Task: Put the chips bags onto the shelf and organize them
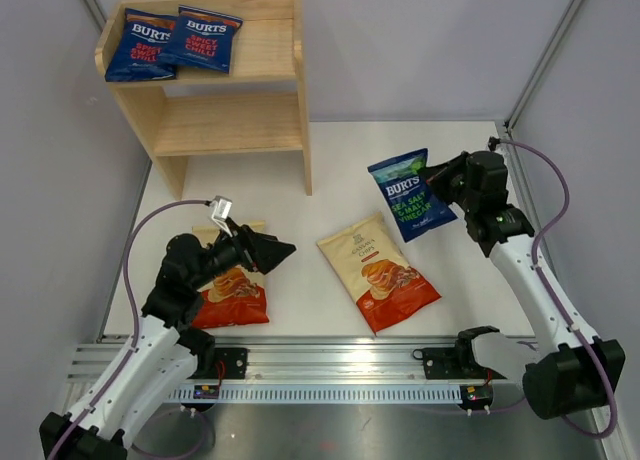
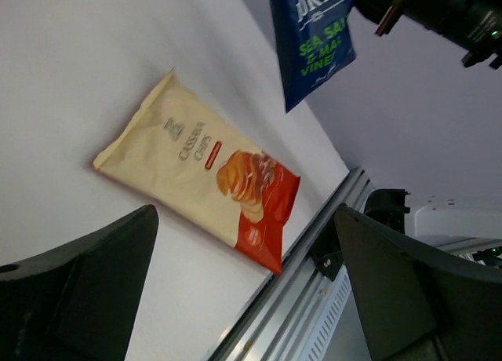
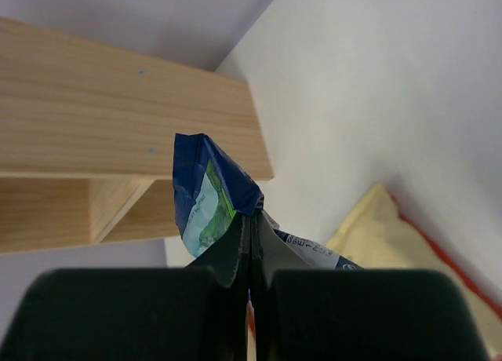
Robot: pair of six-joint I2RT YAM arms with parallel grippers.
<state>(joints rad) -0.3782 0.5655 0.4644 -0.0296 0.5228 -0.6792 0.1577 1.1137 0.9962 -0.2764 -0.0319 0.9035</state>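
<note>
The wooden shelf (image 1: 230, 80) stands at the far left, with two dark blue chips bags (image 1: 140, 45) (image 1: 207, 38) lying side by side on its top tier. My right gripper (image 1: 440, 175) is shut on the right edge of a green-topped blue bag (image 1: 410, 195), which hangs above the table right of the shelf. In the right wrist view that gripper (image 3: 251, 220) pinches the bag (image 3: 208, 188) in front of the shelf (image 3: 118, 118). A cream bag (image 1: 378, 272) lies flat at the table's middle. My left gripper (image 1: 280, 250) is open above another cream bag (image 1: 232, 295), holding nothing.
A metal rail (image 1: 340, 365) runs along the near table edge with both arm bases on it. Grey walls close in the left, back and right sides. The shelf's lower tier (image 1: 228, 125) holds nothing. The left wrist view shows the middle cream bag (image 2: 196, 173) and the hanging blue bag (image 2: 314, 39).
</note>
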